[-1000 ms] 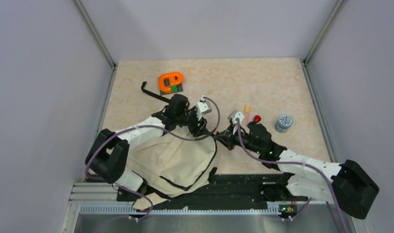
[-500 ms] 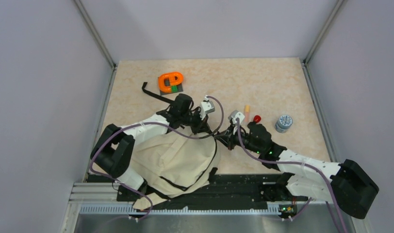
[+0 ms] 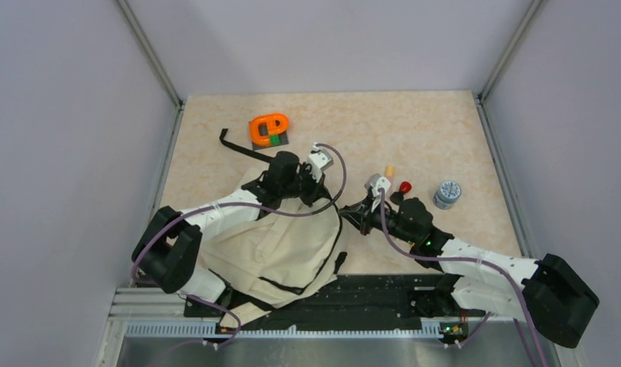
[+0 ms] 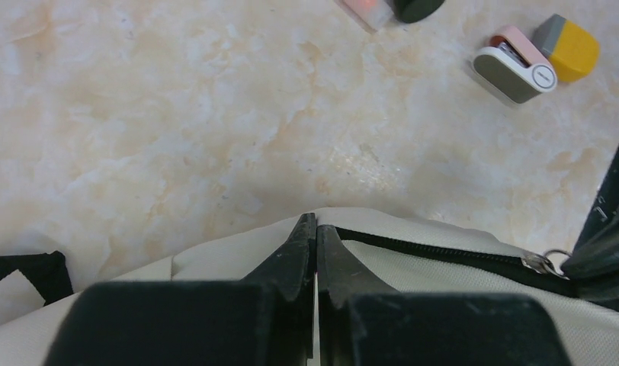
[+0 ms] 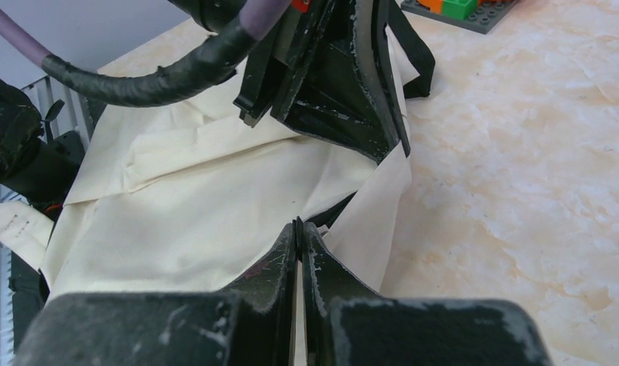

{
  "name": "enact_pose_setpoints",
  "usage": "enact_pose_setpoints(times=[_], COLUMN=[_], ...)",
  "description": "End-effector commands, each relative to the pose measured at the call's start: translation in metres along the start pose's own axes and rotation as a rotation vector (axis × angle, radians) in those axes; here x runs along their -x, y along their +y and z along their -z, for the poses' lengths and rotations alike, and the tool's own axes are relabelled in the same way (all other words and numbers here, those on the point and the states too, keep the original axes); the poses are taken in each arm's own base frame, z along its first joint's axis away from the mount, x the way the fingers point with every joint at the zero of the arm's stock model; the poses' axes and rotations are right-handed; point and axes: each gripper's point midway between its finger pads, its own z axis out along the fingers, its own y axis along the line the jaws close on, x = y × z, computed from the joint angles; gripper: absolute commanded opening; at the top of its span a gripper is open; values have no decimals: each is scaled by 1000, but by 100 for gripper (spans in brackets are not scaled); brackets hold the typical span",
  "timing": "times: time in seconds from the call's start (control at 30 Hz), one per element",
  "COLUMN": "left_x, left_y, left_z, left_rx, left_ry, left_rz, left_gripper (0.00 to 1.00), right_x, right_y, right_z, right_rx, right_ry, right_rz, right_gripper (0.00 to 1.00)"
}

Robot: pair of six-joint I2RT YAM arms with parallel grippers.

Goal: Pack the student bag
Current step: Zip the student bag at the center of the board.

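Beige, marble-patterned counter [image 3: 445,130]; plain pale grey walls [image 3: 330,38] on three sides; slim metal posts [image 3: 148,52] at the far corners; soft, even light.

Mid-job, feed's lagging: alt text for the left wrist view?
Left gripper, shut, pinches the edge of the beige student bag beside its black zipper. Beyond, on the marbled table, lie a small white-and-pink item and a yellow-and-grey item.
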Motion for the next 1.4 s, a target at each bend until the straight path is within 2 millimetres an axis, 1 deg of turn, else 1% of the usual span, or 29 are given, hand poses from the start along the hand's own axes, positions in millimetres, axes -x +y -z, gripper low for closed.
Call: enact_pose_setpoints(times=[0.0,0.1,0.13,0.27,0.43,0.5,0.6,0.7,0.77,0.8,0.83,0.9,0.93,1.03,1.1,1.2,1.37], left_x=[57,68,70,83,91,94,93,87,86,86,83,83,82,76,72,66,54], left_y=[70,81,89,109,131,133,131,131,126,121,115,100,93,75,59,30,-7], left_z=[22,27,30,38,45,46,47,53,61,64,66,71,75,83,83,77,58], left_rx=[365,431,475,572,658,658,652,673,669,655,631,573,556,510,451,327,183], left_ry=[-187,-211,-213,-236,-243,-251,-254,-242,-240,-242,-239,-249,-259,-281,-296,-303,-253], left_rz=[-5,-6,-3,17,64,66,79,110,124,131,135,153,182,295,371,455,550], left_gripper=[0,0,0,0,0,0,0,0,1,7,15,35,42,53,58,61,65], right_x=[37,34,34,33,21,17,12,9,9,9,9,8,8,7,6,5,4], right_y=[40,47,49,58,61,61,59,54,52,52,51,50,50,48,48,48,48], right_z=[2,1,1,0,-4,-4,-6,-6,-6,-6,-6,-6,-6,-7,-7,-8,-8], right_rx=[173,199,205,232,237,234,220,194,181,180,177,174,172,168,167,168,167], right_ry=[-123,-116,-118,-120,-92,-86,-81,-79,-81,-82,-83,-82,-80,-78,-76,-67,-63], right_rz=[16,14,12,8,-8,-18,-32,-35,-32,-31,-27,-20,-18,-13,-11,-9,-10], right_gripper=[0,0,0,0,0,0,0,0,0,0,0,0,0,0,0,0,0])
